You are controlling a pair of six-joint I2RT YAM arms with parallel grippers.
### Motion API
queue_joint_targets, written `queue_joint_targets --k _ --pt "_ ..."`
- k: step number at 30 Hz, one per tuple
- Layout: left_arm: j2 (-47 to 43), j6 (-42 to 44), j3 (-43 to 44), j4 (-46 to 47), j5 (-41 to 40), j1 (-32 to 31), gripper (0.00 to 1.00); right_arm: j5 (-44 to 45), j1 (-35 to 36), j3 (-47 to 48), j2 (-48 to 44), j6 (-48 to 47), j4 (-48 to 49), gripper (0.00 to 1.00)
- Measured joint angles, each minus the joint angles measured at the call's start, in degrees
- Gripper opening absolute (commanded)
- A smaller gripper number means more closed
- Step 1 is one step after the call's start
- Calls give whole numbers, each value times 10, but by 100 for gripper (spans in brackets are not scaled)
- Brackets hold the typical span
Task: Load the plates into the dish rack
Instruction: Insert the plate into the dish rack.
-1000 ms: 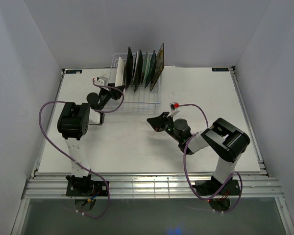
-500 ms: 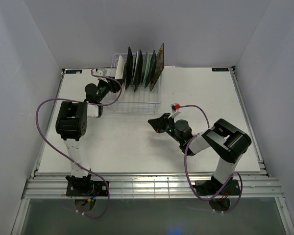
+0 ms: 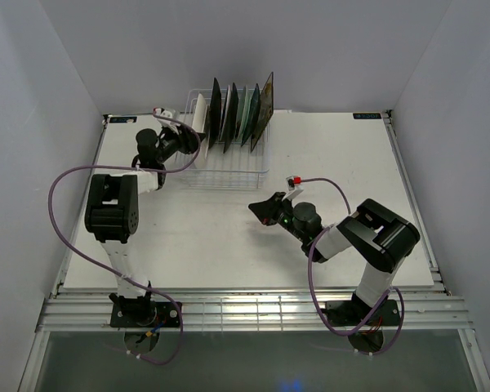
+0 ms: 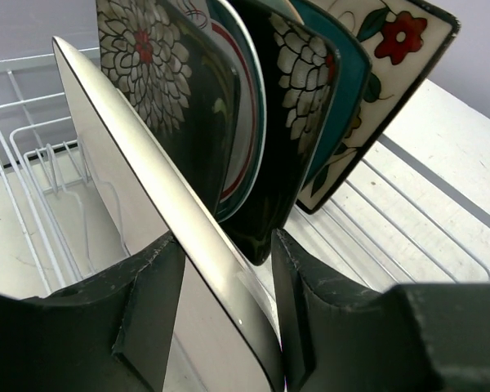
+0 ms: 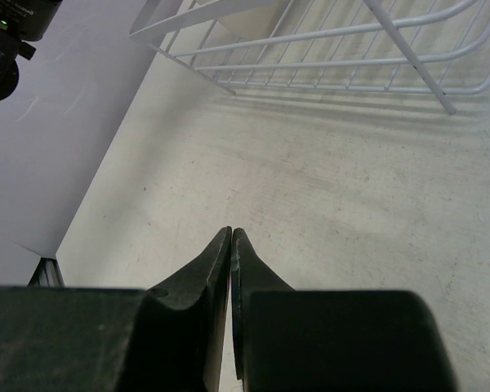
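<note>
The white wire dish rack point(image 3: 229, 167) stands at the back of the table with several plates upright in its slots. From the right these are a cream floral square plate point(image 4: 392, 73), a teal plate point(image 4: 353, 90), a dark floral plate point(image 4: 298, 106) and another dark floral plate point(image 4: 167, 90). The white rectangular plate point(image 4: 147, 155) leans at the rack's left end. My left gripper point(image 4: 227, 302) is part open around its lower edge point(image 3: 196, 122). My right gripper point(image 5: 231, 245) is shut and holds nothing, low over the table in front of the rack point(image 3: 265, 206).
The rack's near half point(image 5: 327, 49) holds no plates and shows only wire prongs. White walls enclose the table on three sides. The left arm's purple cable point(image 3: 65, 212) loops out over the left side of the table.
The left arm has swung back and left, and its wrist turned toward the rack's left end; the white plate has stayed in place. The right gripper has drawn back slightly toward its base.
</note>
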Motion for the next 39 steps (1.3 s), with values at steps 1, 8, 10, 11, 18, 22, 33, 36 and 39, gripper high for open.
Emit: queue_joint_targets --k 1,8,10,11,18,22,33,36,39 --pt "-6 4 -1 -7 4 0 57 0 0 -1 0 0 0 8" --pt "-35 27 -17 -32 26 6 59 -1 0 -7 0 3 0 8" --pt "-38 31 -17 -42 32 7 59 -1 0 -9 0 4 0 8" --pt "-39 32 -17 -45 35 7 59 -2 0 -11 -1 4 0 8" --pt "-41 40 9 -108 59 11 57 -3 0 -25 -11 5 0 8" --pt "-40 42 37 -159 61 13 56 -3 0 -26 -15 5 0 8" --pt "-25 74 130 -299 32 11 44 -4 0 -35 -27 5 1 8" --pt "-14 98 179 -366 19 11 42 -4 0 -36 -27 5 1 8" --pt "-7 122 213 -421 10 11 43 -4 0 -36 -27 5 1 8"
